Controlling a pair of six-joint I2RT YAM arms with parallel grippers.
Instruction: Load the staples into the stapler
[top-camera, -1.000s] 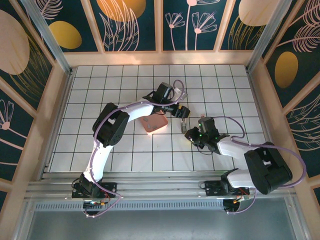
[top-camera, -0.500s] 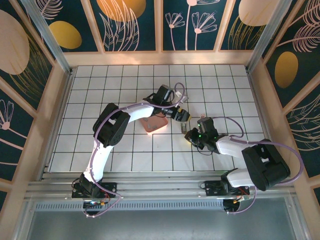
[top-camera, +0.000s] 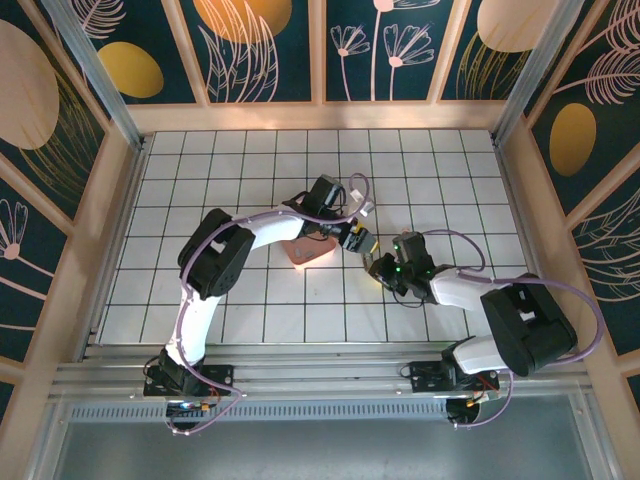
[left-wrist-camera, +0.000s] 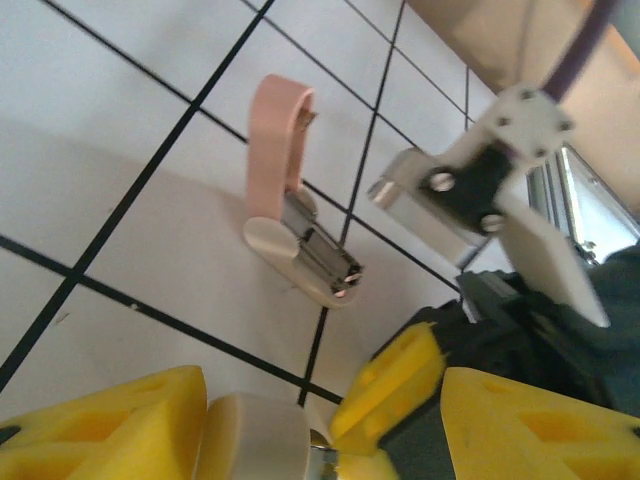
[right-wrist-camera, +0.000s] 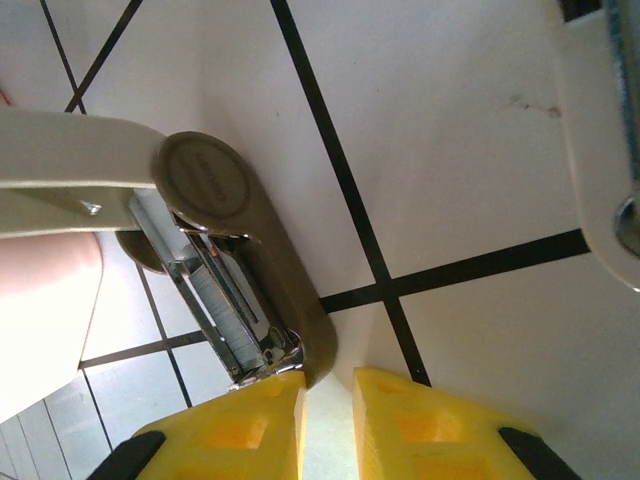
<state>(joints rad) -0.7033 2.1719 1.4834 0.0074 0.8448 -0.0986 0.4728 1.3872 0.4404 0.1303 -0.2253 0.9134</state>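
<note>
The table (top-camera: 200, 180) is a white tiled grid walled by a wooden frame, with bare tiles far, left and right of the work. The left arm (top-camera: 262, 228) and right arm (top-camera: 470, 290) meet near its middle. The pink tray (top-camera: 303, 252) lies just left of that spot, partly under the left arm.

The left end effector (top-camera: 356, 240) has come nearer and now covers much of the stapler from above. Its jaws stand apart with a whitish rounded piece (left-wrist-camera: 255, 440) in the gap; I cannot tell whether it is clamped.

The right end effector (right-wrist-camera: 328, 382) is nearly clenched, its tips at the end of the stapler (left-wrist-camera: 300, 258). The stapler lies open on the table, top arm swung up.
</note>
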